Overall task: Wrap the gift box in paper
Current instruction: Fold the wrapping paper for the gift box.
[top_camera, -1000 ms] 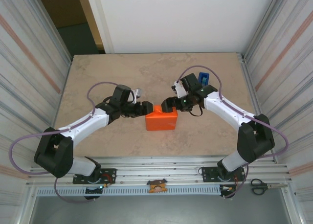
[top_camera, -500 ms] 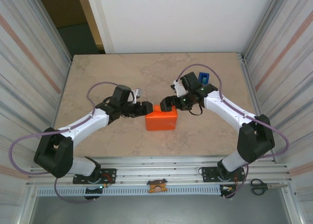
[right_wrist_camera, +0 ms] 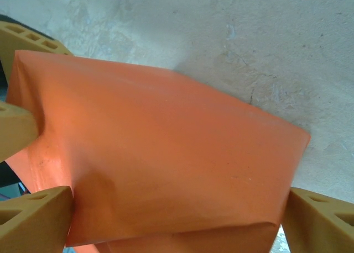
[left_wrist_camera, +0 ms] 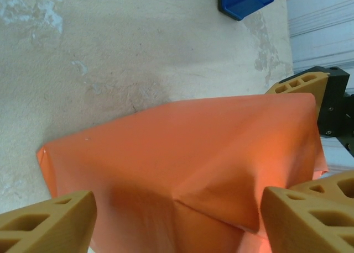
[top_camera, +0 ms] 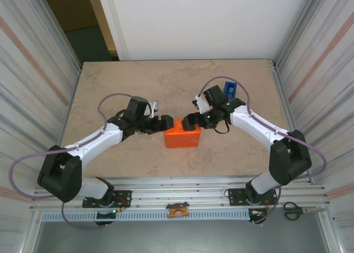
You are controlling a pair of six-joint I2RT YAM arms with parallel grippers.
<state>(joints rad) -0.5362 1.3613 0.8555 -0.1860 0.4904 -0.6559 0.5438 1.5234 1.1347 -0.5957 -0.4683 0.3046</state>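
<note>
The gift box (top_camera: 182, 138) sits on the table (top_camera: 110, 93), about midway between the left and right edges and somewhat closer to the near edge than the far one. The paper (left_wrist_camera: 182, 153) is folded over it, so what I see is an orange block with creased flaps and one diagonal fold across the top.

My left gripper (top_camera: 168, 124) is at the block's far left corner. Its jaws are spread wide, and its fingers (left_wrist_camera: 50, 222) stand on either side of the wrapped end with the paper running between them. I cannot tell whether the pads press on the paper; nothing is pinched or lifted.

My right gripper (top_camera: 191, 120) is at the far right corner, facing the left one across the block. Its jaws are also wide apart, and its fingers (right_wrist_camera: 318, 220) flank the other end of the package, just beside the paper, with no clear hold.

A blue tape dispenser (top_camera: 230, 89) stands toward the right edge, behind my right arm. Scissors (top_camera: 293, 210) lie on the rail below the table's near right corner.
</note>
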